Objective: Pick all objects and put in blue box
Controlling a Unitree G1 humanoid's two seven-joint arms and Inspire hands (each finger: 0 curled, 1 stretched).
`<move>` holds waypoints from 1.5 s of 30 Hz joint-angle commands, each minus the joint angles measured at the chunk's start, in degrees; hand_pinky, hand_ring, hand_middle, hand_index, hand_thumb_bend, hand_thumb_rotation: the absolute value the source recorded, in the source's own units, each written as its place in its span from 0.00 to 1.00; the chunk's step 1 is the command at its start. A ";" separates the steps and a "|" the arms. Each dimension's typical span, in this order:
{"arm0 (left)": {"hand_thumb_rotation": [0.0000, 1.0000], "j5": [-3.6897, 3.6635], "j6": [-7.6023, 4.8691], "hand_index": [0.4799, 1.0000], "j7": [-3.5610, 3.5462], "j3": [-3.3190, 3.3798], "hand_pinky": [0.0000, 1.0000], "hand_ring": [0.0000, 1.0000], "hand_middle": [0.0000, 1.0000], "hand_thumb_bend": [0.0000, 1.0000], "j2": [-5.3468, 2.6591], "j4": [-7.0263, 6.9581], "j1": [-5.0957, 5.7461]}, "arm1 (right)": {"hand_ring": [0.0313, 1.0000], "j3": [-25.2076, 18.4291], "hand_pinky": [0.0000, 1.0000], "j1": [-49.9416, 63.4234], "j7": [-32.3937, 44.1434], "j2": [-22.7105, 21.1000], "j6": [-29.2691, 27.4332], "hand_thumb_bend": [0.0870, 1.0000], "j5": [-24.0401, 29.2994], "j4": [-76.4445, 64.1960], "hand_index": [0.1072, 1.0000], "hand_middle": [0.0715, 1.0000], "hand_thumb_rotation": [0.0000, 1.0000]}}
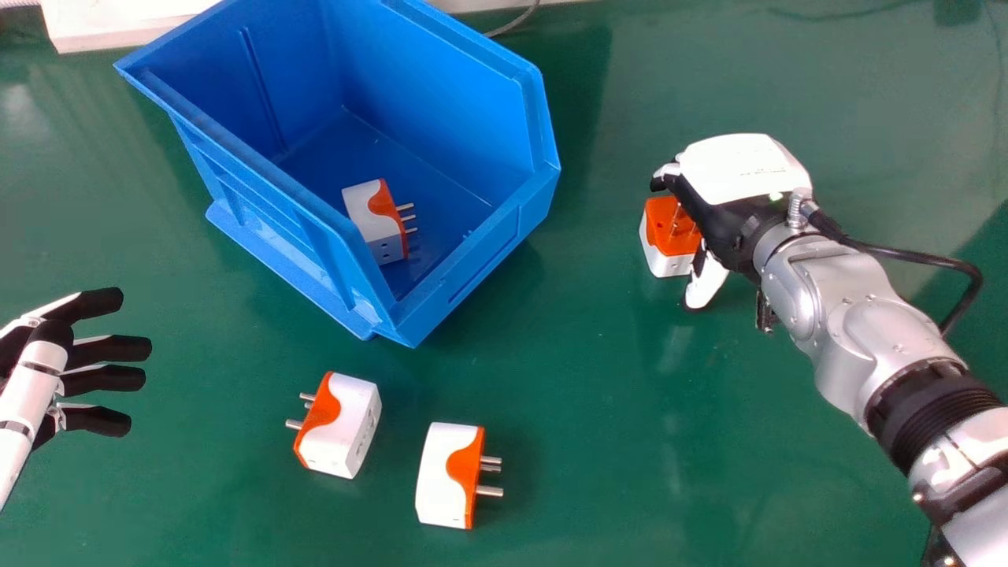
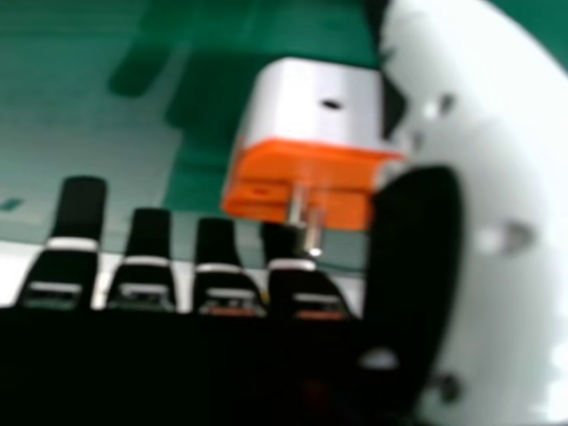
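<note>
The green table (image 1: 583, 394) is carrying the blue box (image 1: 476, 276). The right hand (image 1: 740, 169), loosely open, is straddling a plug (image 1: 660, 256) right of the box, contact being hard to judge. The left hand (image 1: 102, 350) is spreading open, empty. Another plug (image 1: 370, 209) is lying inside the box; a third plug (image 1: 346, 429) and fourth plug (image 1: 445, 476) are lying nearer. Tiny print (image 1: 762, 171) is marking the right hand.

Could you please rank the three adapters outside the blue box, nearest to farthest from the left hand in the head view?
1. Adapter with left-pointing prongs: lower left of centre.
2. Adapter with right-pointing prongs: just right of the first.
3. Adapter at the right hand: well right of both.
</note>
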 commanded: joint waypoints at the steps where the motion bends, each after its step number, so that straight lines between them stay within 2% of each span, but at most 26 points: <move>1: 0.95 -0.82 -0.57 0.63 0.00 1.10 0.56 0.68 0.71 0.21 0.07 -1.88 0.87 | 0.85 0.28 0.70 0.43 0.42 1.64 -0.25 0.58 1.08 -0.37 0.79 0.86 0.00; 2: 0.95 -0.89 -0.58 0.63 -0.02 1.14 0.56 0.68 0.71 0.21 0.02 -2.03 1.01 | 0.76 0.40 0.64 0.65 0.06 1.50 -0.18 0.56 0.82 -0.75 0.76 0.78 0.00; 3: 0.95 -0.93 -0.58 0.63 -0.03 1.15 0.56 0.68 0.71 0.21 -0.02 -2.14 1.11 | 0.76 0.49 0.64 0.80 -0.19 1.40 -0.13 0.56 0.63 -1.00 0.76 0.78 0.00; 4: 0.95 -0.99 -0.58 0.63 -0.03 1.19 0.56 0.68 0.71 0.21 -0.08 -2.30 1.27 | 0.68 0.60 0.58 0.98 -0.35 1.22 -0.11 0.54 0.42 -1.38 0.71 0.71 0.00; 5: 0.95 -1.04 -0.57 0.63 -0.03 1.20 0.56 0.68 0.71 0.21 -0.11 -2.39 1.36 | 0.68 0.74 0.58 1.08 -0.57 1.05 -0.20 0.54 0.19 -1.56 0.71 0.71 0.00; 6: 0.95 -1.11 -0.61 0.63 -0.04 1.26 0.56 0.68 0.71 0.21 -0.17 -2.50 1.53 | 0.62 0.85 0.53 1.18 -1.06 0.90 -0.46 0.53 -0.01 -1.62 0.66 0.66 0.00; 11: 0.95 -1.38 -0.73 0.63 -0.24 1.54 0.56 0.68 0.71 0.22 -0.43 -2.60 2.01 | 0.55 1.27 0.50 1.43 -4.77 0.48 -2.94 0.51 -0.25 -0.47 0.57 0.59 0.00; 13: 0.95 -1.47 -0.60 0.63 -0.27 1.61 0.56 0.68 0.71 0.22 -0.44 -2.70 2.08 | 0.52 1.38 0.48 1.47 -5.98 0.39 -3.56 0.49 -0.22 -0.01 0.50 0.55 0.00; 17: 0.95 -1.83 -0.27 0.63 -0.33 1.85 0.55 0.68 0.71 0.22 -0.35 -3.13 2.44 | 0.51 1.42 0.48 1.61 -7.18 0.33 -3.60 0.49 -0.10 0.33 0.47 0.54 0.00; 22: 0.95 -2.14 -0.27 0.63 -0.45 2.04 0.55 0.68 0.71 0.23 -0.17 -2.82 2.55 | 0.47 1.53 0.46 1.93 -7.74 0.24 -3.18 0.48 -0.10 0.11 0.43 0.50 0.00; 26: 0.95 -2.22 0.22 0.63 -0.43 2.18 0.55 0.68 0.71 0.24 -0.13 -3.59 2.83 | 0.46 1.64 0.45 2.08 -8.18 0.29 -2.81 0.47 -0.26 0.02 0.41 0.50 0.00; 38: 0.94 -1.96 0.36 0.63 -0.67 2.22 0.55 0.68 0.71 0.25 0.02 -3.37 2.84 | 0.45 1.56 0.43 2.81 -8.08 0.29 -1.34 0.47 -0.10 -0.93 0.38 0.48 0.00; 42: 0.94 -1.91 0.63 0.63 -0.60 2.10 0.55 0.68 0.71 0.25 0.05 -3.51 2.72 | 0.45 1.19 0.43 3.01 -8.89 0.34 -1.72 0.47 0.37 -0.26 0.38 0.48 0.00; 45: 0.94 -1.66 0.86 0.63 -0.42 1.77 0.55 0.68 0.71 0.26 0.03 -3.56 2.40 | 0.44 0.55 0.42 3.16 -9.21 0.56 -1.70 0.47 1.13 0.28 0.38 0.49 0.00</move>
